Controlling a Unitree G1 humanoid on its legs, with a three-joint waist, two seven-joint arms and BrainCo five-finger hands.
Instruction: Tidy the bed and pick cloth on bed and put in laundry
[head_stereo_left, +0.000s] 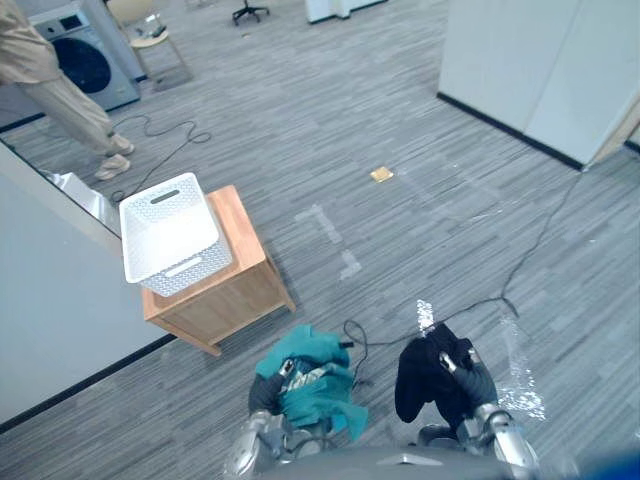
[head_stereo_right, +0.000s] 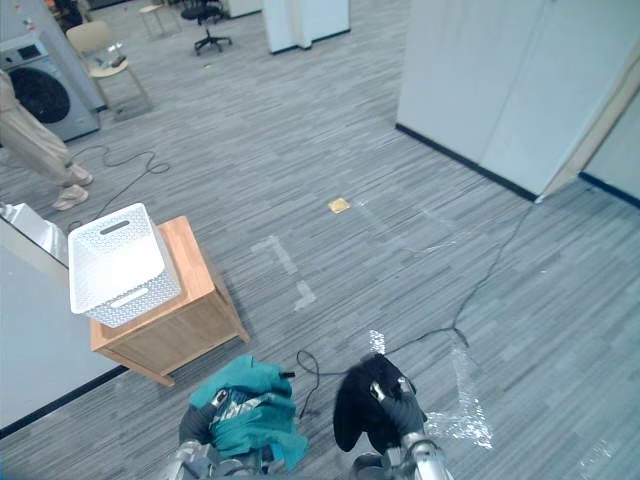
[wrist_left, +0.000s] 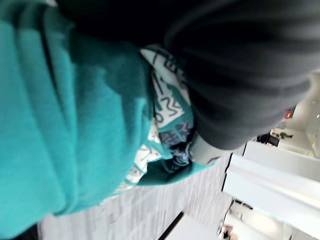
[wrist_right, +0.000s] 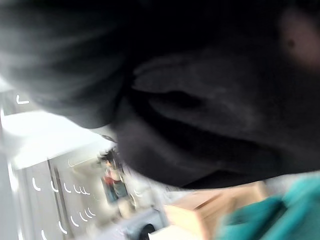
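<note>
- Left eye view: my left hand (head_stereo_left: 263, 393) is clenched on the teal cloth (head_stereo_left: 315, 395), my right hand (head_stereo_left: 477, 381) on the black cloth (head_stereo_left: 418, 378).
- White basket (head_stereo_left: 170, 235) on the bench (head_stereo_left: 240, 285), ahead-left.
- Open floor (head_stereo_left: 400, 210) beyond the bench's right edge.

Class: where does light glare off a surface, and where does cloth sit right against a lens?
Left eye view: bright glare patches on the grey floor beside the right hand gripping the black cloth. Left wrist view: the teal cloth presses close to the lens. Right wrist view: the black cloth does the same.
</note>
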